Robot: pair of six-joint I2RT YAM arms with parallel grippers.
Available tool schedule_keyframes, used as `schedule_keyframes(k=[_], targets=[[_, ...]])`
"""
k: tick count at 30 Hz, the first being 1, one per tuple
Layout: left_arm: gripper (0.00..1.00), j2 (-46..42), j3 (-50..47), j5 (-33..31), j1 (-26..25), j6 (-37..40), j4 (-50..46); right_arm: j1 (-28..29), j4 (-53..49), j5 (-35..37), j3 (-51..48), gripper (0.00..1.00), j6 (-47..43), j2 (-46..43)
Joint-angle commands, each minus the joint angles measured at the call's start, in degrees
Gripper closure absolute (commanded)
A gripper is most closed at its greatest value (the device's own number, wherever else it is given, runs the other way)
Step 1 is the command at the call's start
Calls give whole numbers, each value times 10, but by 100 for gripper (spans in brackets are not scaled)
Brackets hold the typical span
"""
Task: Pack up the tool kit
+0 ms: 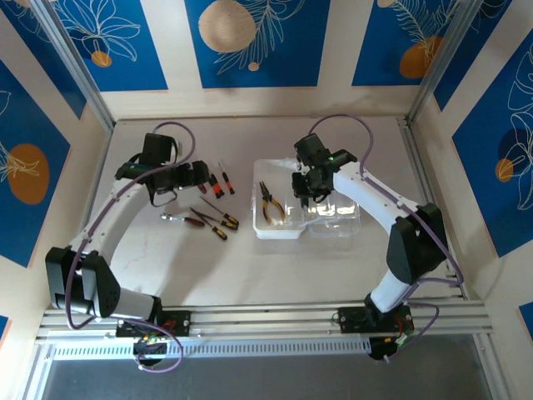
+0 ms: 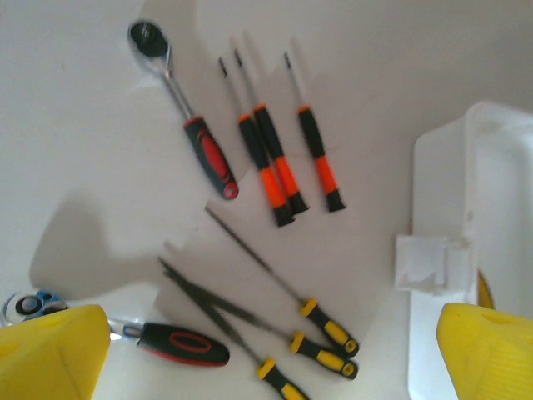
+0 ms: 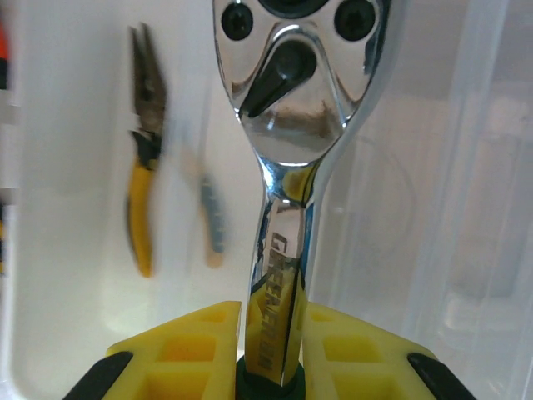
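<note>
The right gripper [image 3: 272,321] is clamped on a chrome ratchet wrench [image 3: 287,125], its yellow fingers [image 3: 187,350] pressing the steel shank from both sides. The wrench's long axis runs straight out from the gripper, round head foremost. Its handle is hidden between the fingers. From above, the right gripper [image 1: 306,187] hangs over the clear rectangular plastic case [image 1: 279,232], and the wrench is hard to make out beneath it.

The left gripper [image 2: 271,333] is spread wide, holding and touching nothing. Its yellow fingers [image 2: 50,358] are cut off at the bottom corners of the wrist view. From above, the left gripper [image 1: 198,175] hovers over the loose tools.

The case sits right of the table's [image 1: 250,275] centre. The yellow-handled pliers [image 1: 268,202] lie in its left part, long axis far to near, nose toward the far edge. Beside the pliers in the right wrist view is a pale slim blur that I cannot identify.

Left of centre, three black-and-orange-handled screwdrivers [image 2: 279,162] lie side by side, tips toward the far edge. Three thin yellow-and-black-handled tools [image 2: 321,321] fan out nearer, handles toward the near right corner. A red-and-black-handled ratchet [image 2: 196,125] lies just left of the screwdrivers, head toward the far edge. A second red-and-black-handled ratchet [image 2: 183,346] lies crosswise, its shank hidden behind the left finger.
</note>
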Motion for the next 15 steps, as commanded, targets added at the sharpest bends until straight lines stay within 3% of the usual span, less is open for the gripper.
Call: schedule_keyframes(k=[1,15], targets=[[0,-20,-16,-1,3,7,-2,6,-12,45,23,100,6,16],[0,-12,-27,2,4,7,-1,23,-29,92,56,86,9,69]])
